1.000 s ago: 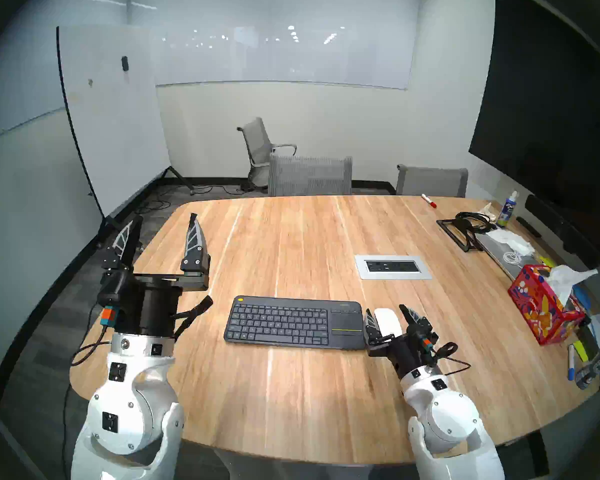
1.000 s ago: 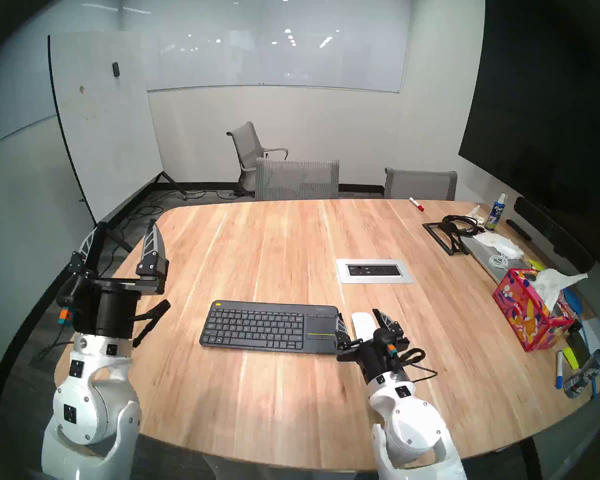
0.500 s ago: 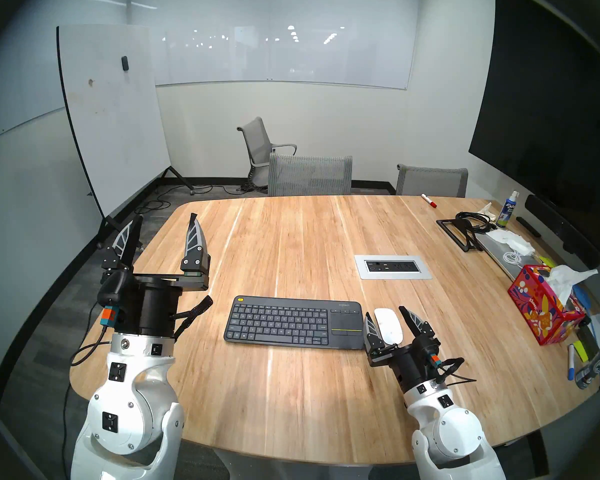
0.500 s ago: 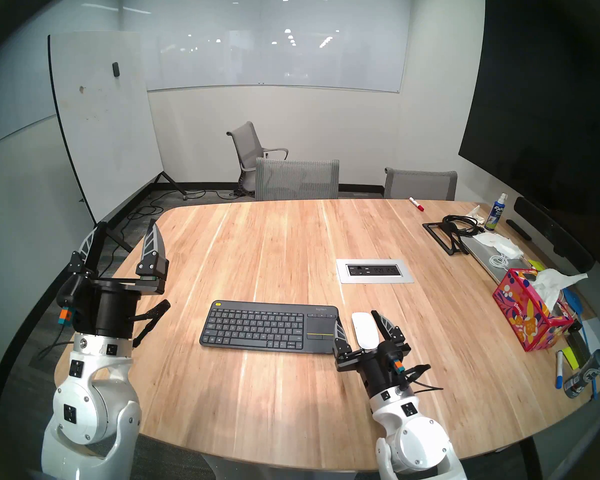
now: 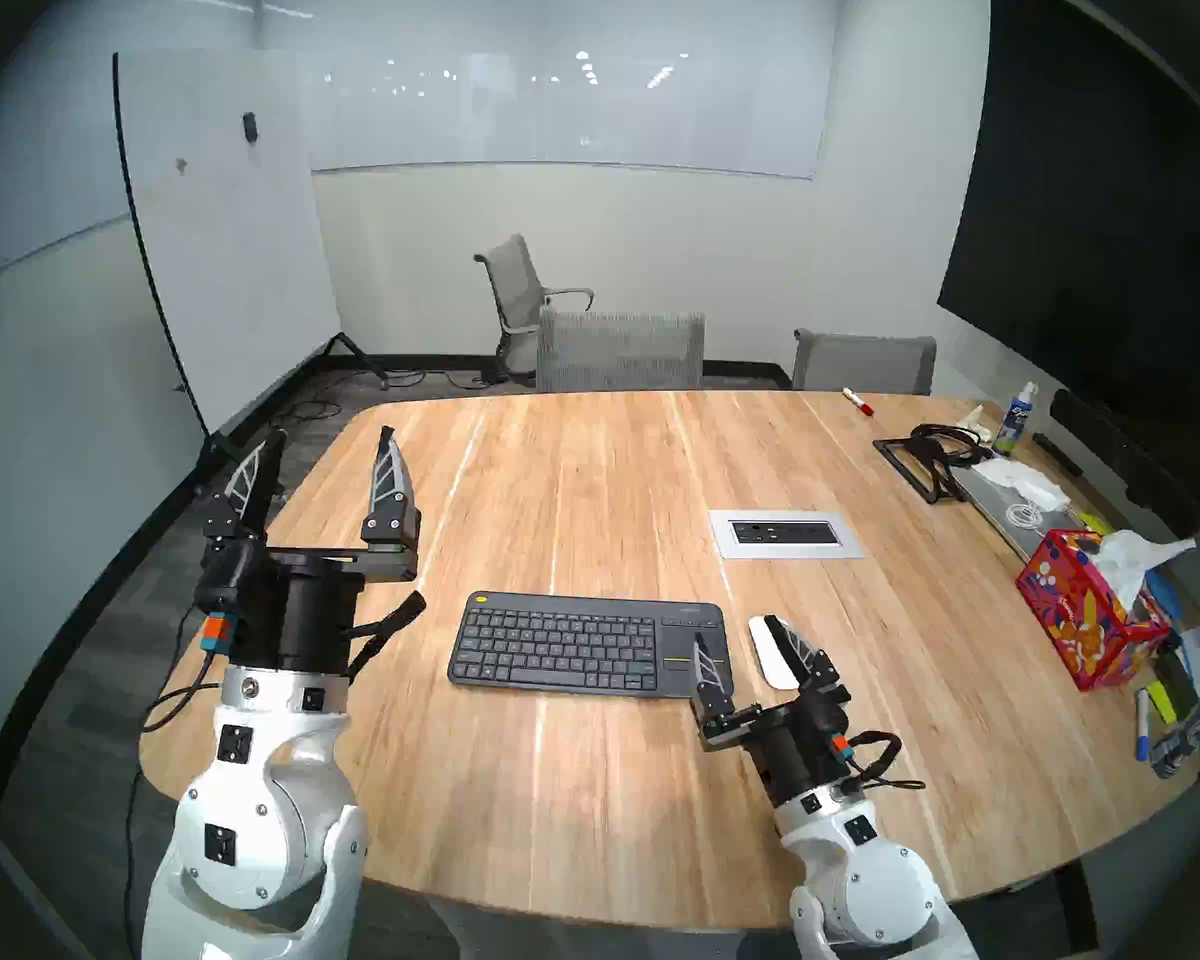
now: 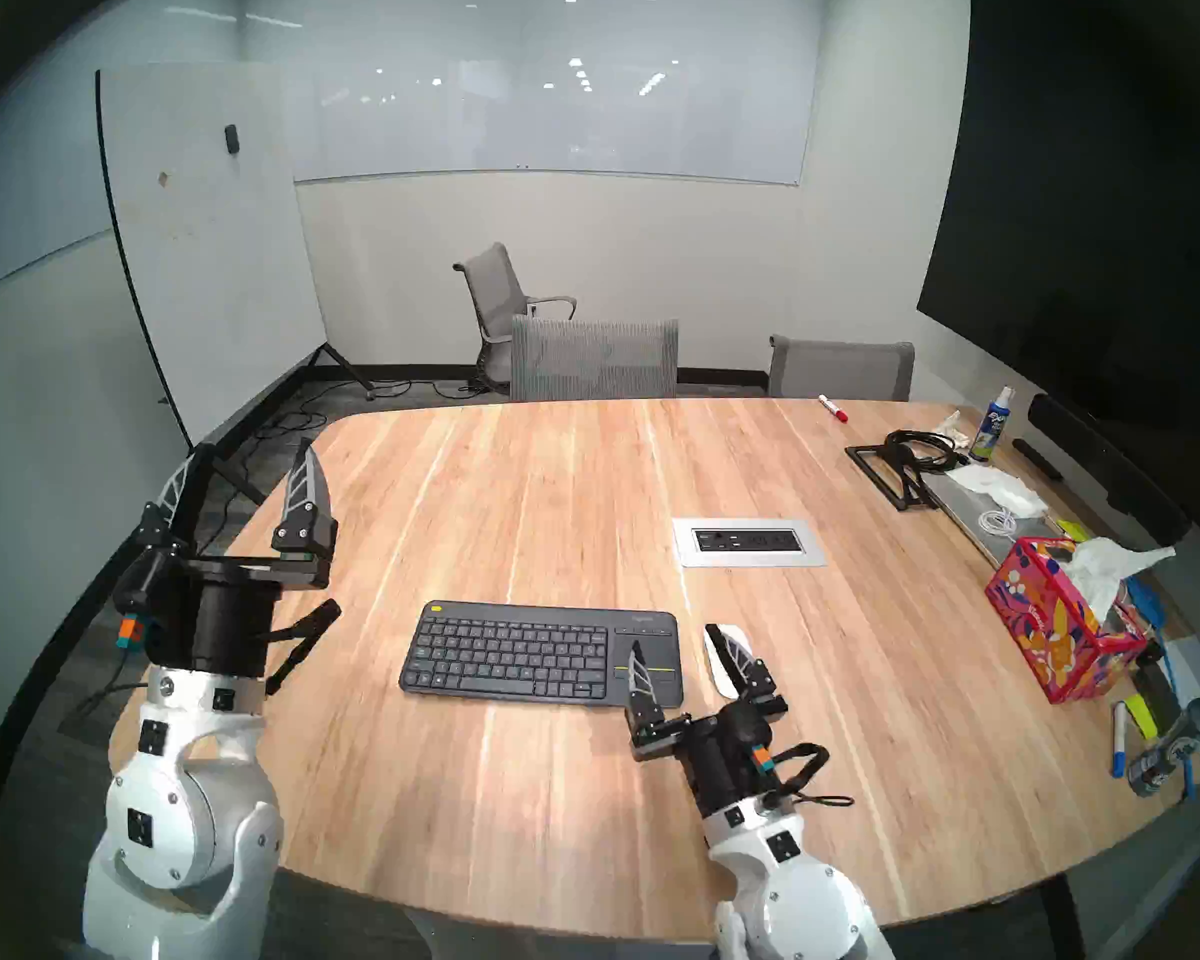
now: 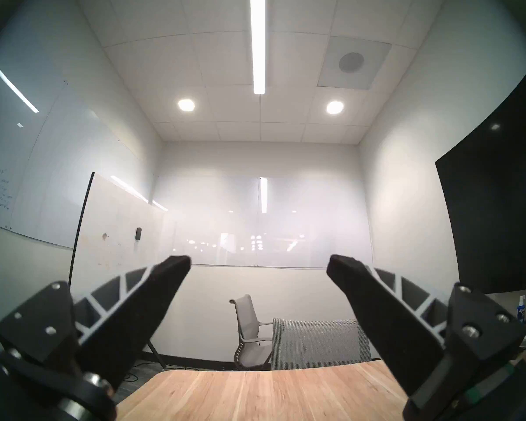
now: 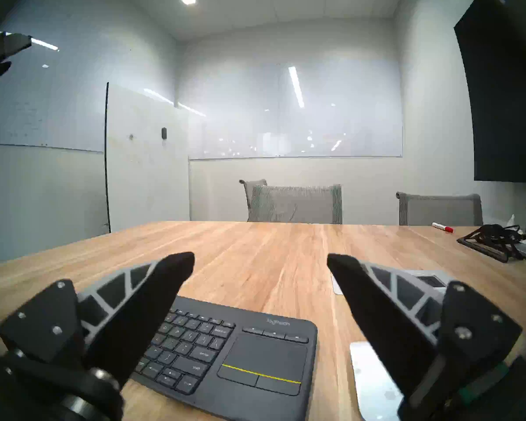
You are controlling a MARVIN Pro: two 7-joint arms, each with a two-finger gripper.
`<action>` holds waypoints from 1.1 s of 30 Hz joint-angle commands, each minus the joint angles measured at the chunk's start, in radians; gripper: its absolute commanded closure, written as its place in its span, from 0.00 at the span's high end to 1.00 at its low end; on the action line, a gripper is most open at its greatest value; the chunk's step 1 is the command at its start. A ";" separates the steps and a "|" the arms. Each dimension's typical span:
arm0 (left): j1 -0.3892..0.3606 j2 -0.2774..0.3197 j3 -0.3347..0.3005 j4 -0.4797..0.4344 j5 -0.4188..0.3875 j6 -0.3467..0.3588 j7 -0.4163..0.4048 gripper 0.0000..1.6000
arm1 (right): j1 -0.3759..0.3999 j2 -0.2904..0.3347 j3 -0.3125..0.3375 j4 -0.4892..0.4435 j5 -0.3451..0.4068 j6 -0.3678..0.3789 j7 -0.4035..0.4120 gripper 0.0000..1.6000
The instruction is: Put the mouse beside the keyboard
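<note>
Resting on the bench (image 5: pixel 583 785), the mouse (image 5: pixel 769 654) lies just right of the keyboard (image 5: pixel 587 643), at its touchpad end.

Mouse partly hidden in both head views by one finger of the right gripper (image 5: pixel 746 647); contact with that finger cannot be confirmed. Long axis runs front to back, roughly square to the keyboard's length. Right jaws spread wide, holding nothing. Left gripper (image 5: pixel 327 453) raised over the bench's left edge, jaws wide apart, empty. Bench is light wood; whiteboard (image 5: pixel 230 245) and grey chairs (image 5: pixel 621 352) stand beyond it.
</note>
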 commanded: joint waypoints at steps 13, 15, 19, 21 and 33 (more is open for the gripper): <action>-0.002 0.002 -0.001 -0.023 0.001 -0.002 -0.001 1.00 | -0.047 0.003 0.053 -0.103 0.003 -0.033 -0.025 1.00; -0.002 0.002 -0.001 -0.023 0.001 -0.002 -0.001 1.00 | -0.040 0.000 0.053 -0.102 0.008 -0.025 -0.029 1.00; -0.002 0.002 -0.001 -0.023 0.001 -0.002 -0.001 1.00 | -0.025 0.003 0.054 -0.092 0.011 -0.023 -0.029 1.00; -0.002 0.002 -0.001 -0.023 0.001 -0.002 -0.001 1.00 | -0.019 0.000 0.053 -0.088 0.013 -0.023 -0.032 1.00; -0.002 0.002 -0.001 -0.023 0.001 -0.002 -0.001 1.00 | 0.010 -0.020 0.040 -0.070 0.006 -0.047 -0.065 1.00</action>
